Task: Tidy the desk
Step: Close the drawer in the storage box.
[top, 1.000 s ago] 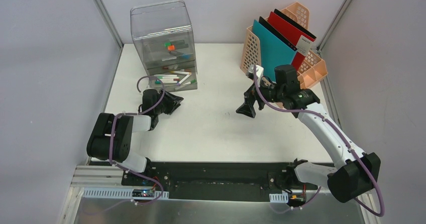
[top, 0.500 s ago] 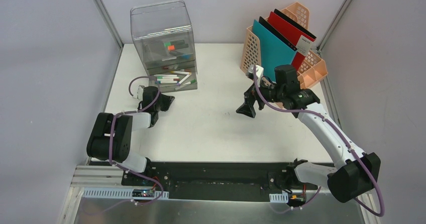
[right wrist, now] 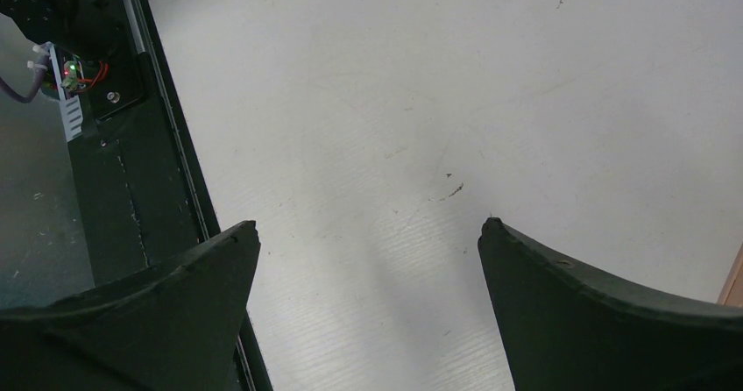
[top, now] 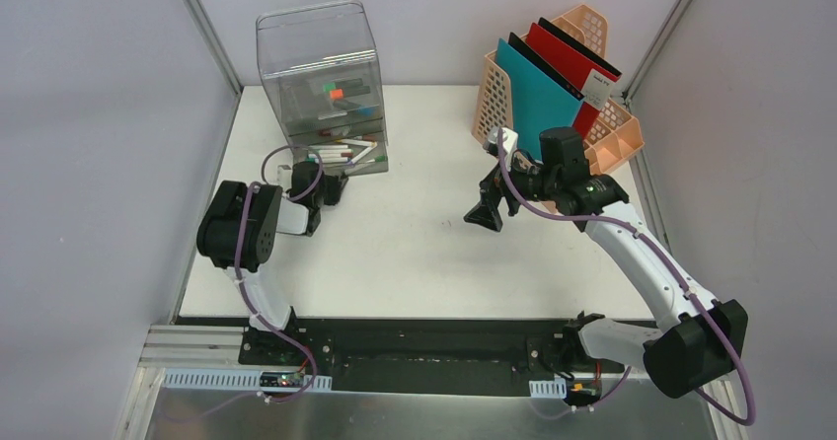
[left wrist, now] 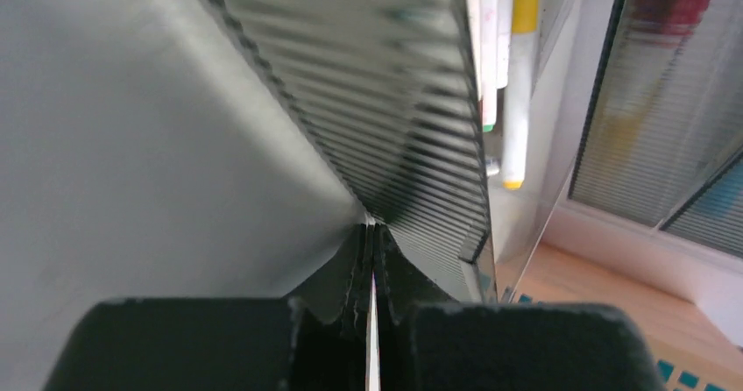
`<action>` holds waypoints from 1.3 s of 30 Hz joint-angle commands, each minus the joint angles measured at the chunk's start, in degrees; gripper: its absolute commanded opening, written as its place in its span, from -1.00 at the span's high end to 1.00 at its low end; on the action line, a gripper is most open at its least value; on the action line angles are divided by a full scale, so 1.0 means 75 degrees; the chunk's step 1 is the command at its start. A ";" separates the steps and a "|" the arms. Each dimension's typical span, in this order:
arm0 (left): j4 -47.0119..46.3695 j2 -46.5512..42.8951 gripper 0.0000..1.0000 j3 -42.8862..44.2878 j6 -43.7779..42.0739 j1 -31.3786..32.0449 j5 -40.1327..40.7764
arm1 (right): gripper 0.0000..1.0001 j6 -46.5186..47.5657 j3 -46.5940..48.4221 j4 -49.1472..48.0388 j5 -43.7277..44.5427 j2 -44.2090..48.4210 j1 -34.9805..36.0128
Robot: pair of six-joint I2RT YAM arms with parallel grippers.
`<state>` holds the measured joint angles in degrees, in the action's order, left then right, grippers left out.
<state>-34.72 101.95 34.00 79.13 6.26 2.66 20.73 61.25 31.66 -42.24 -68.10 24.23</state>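
**Left arm shifts to the drawer tower, fingers now closed**

The flat white rectangular bench (top: 415, 253) fills the middle of the overhead view, running from the black and aluminium rail (top: 424, 346) at the near edge to the grey back wall.

Since a second ago the left arm has swung its elbow inward and forward. The left fingers (top: 334, 178) stood apart then and are now pressed together with nothing seen between them. They have moved from the open bench up to the front of the clear plastic drawer tower (top: 321, 75) — whether they touch it cannot be told. The right arm has not moved. The right fingers (top: 484, 221) hang spread wide and empty over the middle of the bench.

The tower stands at the far left corner. Its bottom drawer (top: 345, 162) is pulled out and holds white markers (top: 341, 151) lying loosely side by side, and the upper drawers show green, orange and dark shapes through the plastic. At the far right a peach plastic lattice rack (top: 602, 124) holds a teal folder (top: 533, 90), a red folder (top: 568, 60) and a black folder (top: 577, 40) — all upright and leaning.
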 commanded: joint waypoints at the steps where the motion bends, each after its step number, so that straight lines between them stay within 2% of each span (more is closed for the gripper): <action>1: -0.1273 0.0877 1.00 0.0708 0.0606 -0.0061 0.0125 | -0.99 0.0153 0.0077 -0.0165 0.0038 0.0097 -0.0037; 5: -0.1302 0.1449 0.70 0.1360 0.0708 -0.0060 -0.0139 | -0.99 0.0177 0.0083 -0.0154 0.0065 0.0107 -0.0049; 13: -0.0794 0.1808 0.25 0.2049 0.0497 -0.0116 0.0024 | -0.99 0.0212 0.0079 -0.0146 0.0065 0.0127 -0.0074; 22: -0.0378 0.1914 0.05 0.2421 0.0229 -0.0350 -0.0091 | -0.99 0.0201 0.0059 -0.0155 -0.0015 0.0173 -0.0203; 28: -0.0655 0.1878 -0.01 0.2468 -0.0018 -0.0430 -0.0339 | -0.99 0.0166 0.0043 -0.0162 -0.0072 0.0196 -0.0336; 32: -0.1392 0.1643 -0.03 0.2091 -0.0634 -0.0451 -0.0858 | -0.99 0.0166 0.0048 -0.0151 -0.0126 0.0221 -0.0442; 39: -0.3853 0.1225 -0.08 0.0848 -0.1375 -0.0656 -0.2476 | -0.99 0.0154 0.0076 -0.0090 -0.0302 0.0251 -0.0618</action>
<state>-50.15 115.04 44.62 73.73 2.72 -7.68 21.15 61.25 31.68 -42.11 -68.07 20.49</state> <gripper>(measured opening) 0.533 0.993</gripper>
